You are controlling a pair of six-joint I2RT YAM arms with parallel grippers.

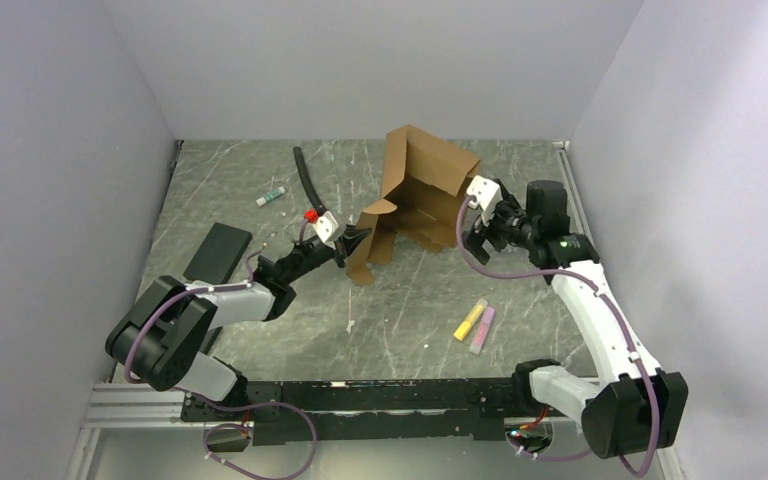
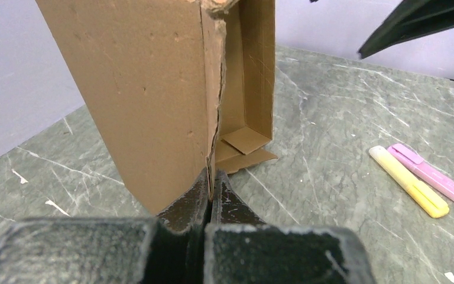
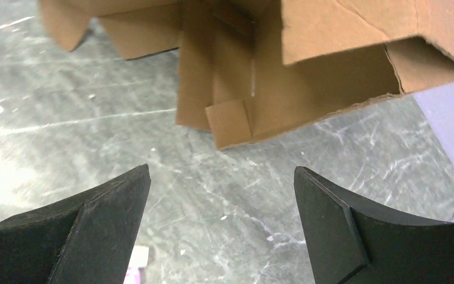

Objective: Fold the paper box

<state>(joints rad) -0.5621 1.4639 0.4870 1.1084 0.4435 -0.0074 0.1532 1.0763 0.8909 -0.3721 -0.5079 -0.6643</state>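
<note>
The paper box (image 1: 422,192) is brown corrugated cardboard, partly folded, standing tilted in the middle of the table with its lid panel raised at the back. My left gripper (image 1: 358,240) is shut on the edge of its front left flap; in the left wrist view the flap (image 2: 148,100) rises from between the closed fingers (image 2: 189,201). My right gripper (image 1: 475,232) is open and empty, just right of the box; in the right wrist view the box (image 3: 307,77) lies ahead of the spread fingers (image 3: 112,219), not touching them.
A yellow highlighter (image 1: 470,320) and a pink one (image 1: 483,329) lie in front of the box. A black flat block (image 1: 218,250), a black strap (image 1: 307,182), a small white tube (image 1: 271,197) and a red cap (image 1: 311,215) lie at left. Walls enclose the table.
</note>
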